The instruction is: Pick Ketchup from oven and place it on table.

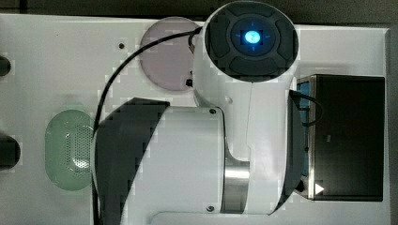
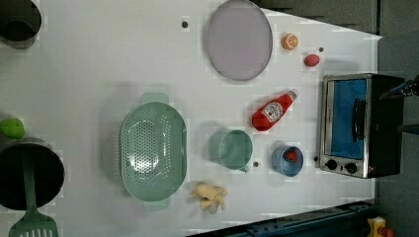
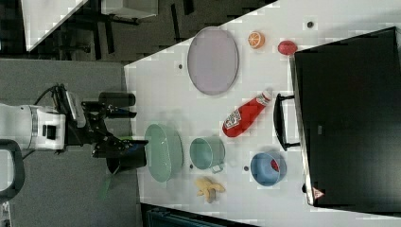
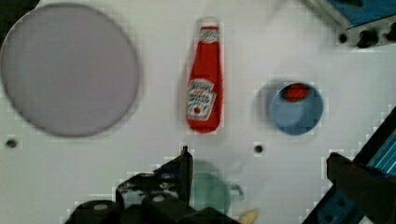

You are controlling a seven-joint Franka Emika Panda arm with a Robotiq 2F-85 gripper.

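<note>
Wide open and holding nothing, the tool (image 3: pixel 120 127) hangs out past the counter's edge in the right view, over the grey floor (image 3: pixel 61 198), with its two black fingers (image 3: pixel 118 99) far apart. In the wrist view the same fingers frame the scene, and the tool (image 4: pixel 261 182) looks straight down at the counter (image 4: pixel 140 158).

The counter (image 2: pixel 99 74) is a large flat white top with small black dots. Around it the room is dark, with grey floor and black frames at the edges.

The ketchup (image 2: pixel 272 111) lies on its side on the counter, not in the oven (image 2: pixel 363 123). It is in front of the oven's closed door, with the white cap turned toward the oven. In the right view the ketchup (image 3: pixel 246 115) is well apart from the tool, across the counter, with the green colander (image 3: pixel 163 152) and the green cup (image 3: pixel 207 152) between them. In the wrist view the ketchup (image 4: pixel 204 84) is ahead of the fingers and touches neither.

The bottle is smooth red plastic, narrow at the neck, with a white-and-red label. The oven is boxy, with a black top, a silver front frame, bluish glass and a black handle. Near the ketchup stand a round blue bowl (image 2: pixel 286 160) with something red inside, and a flat oval grey-lilac plate (image 2: pixel 239 39). The colander is oval, with many small holes.
</note>
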